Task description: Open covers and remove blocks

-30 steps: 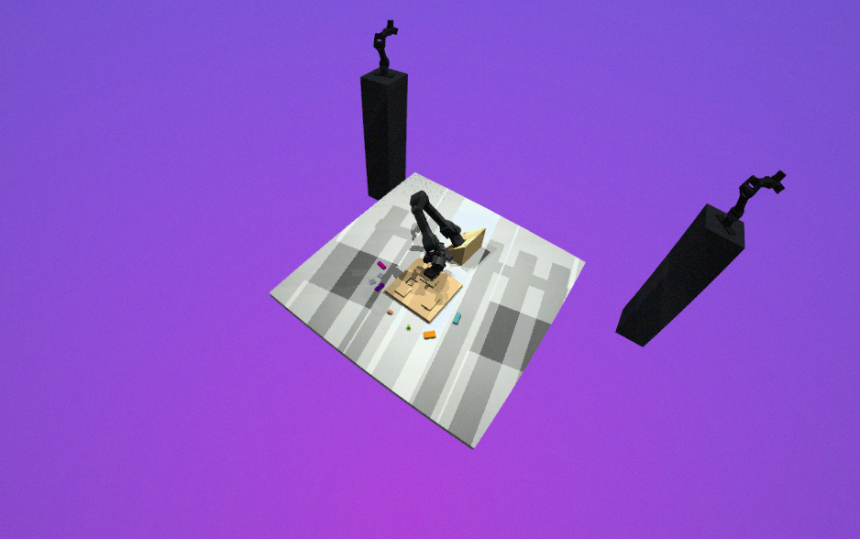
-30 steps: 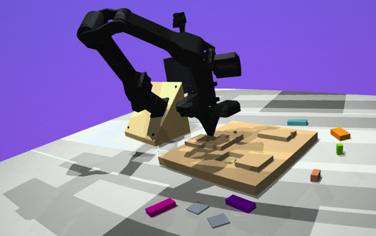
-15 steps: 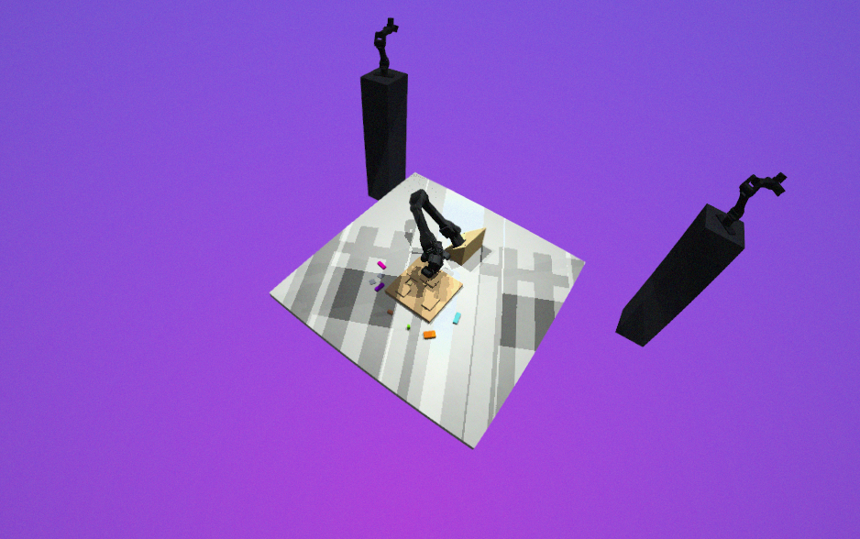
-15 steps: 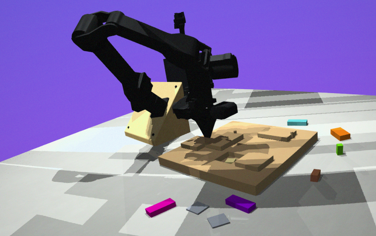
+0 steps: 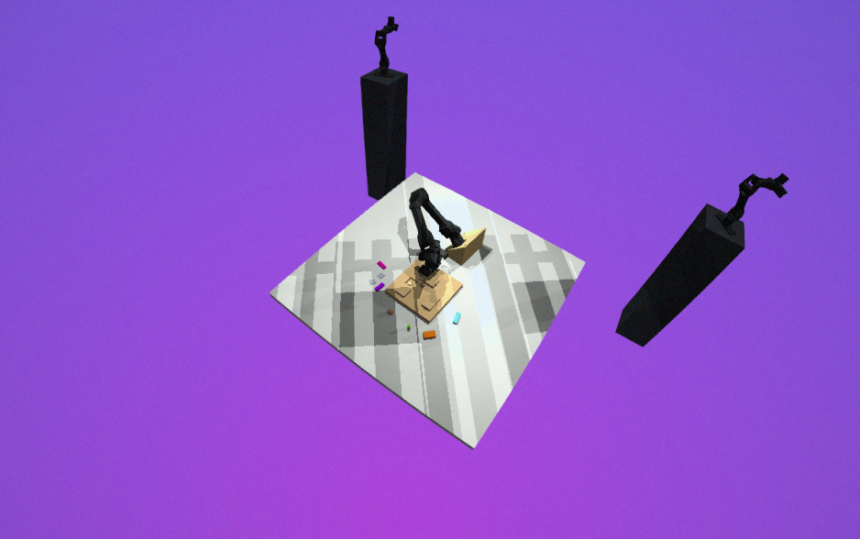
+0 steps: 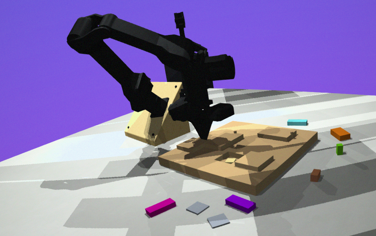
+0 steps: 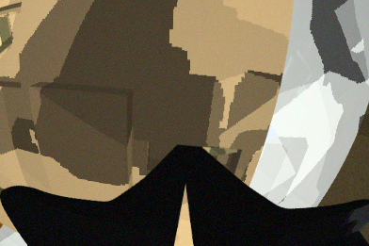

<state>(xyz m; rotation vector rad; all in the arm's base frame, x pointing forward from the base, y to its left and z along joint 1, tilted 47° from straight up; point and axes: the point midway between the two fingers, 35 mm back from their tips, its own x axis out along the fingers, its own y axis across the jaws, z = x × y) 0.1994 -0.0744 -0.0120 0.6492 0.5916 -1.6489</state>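
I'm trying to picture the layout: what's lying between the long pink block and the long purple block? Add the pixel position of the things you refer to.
Two thin, flat grey square plates (image 5: 381, 275) (image 5: 372, 281) (image 6: 197, 207) (image 6: 218, 220), seen in the exterior and top views.

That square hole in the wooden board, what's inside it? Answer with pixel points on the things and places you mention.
A pale yellow piece (image 6: 230, 160) shows at the bottom of the hole in the puzzle board (image 6: 207, 172) (image 5: 443, 298). The front rim hides part of the floor, so anything lying there can't be seen.

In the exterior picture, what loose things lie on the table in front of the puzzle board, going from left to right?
magenta bar, upper gray tile, lower gray tile, purple bar
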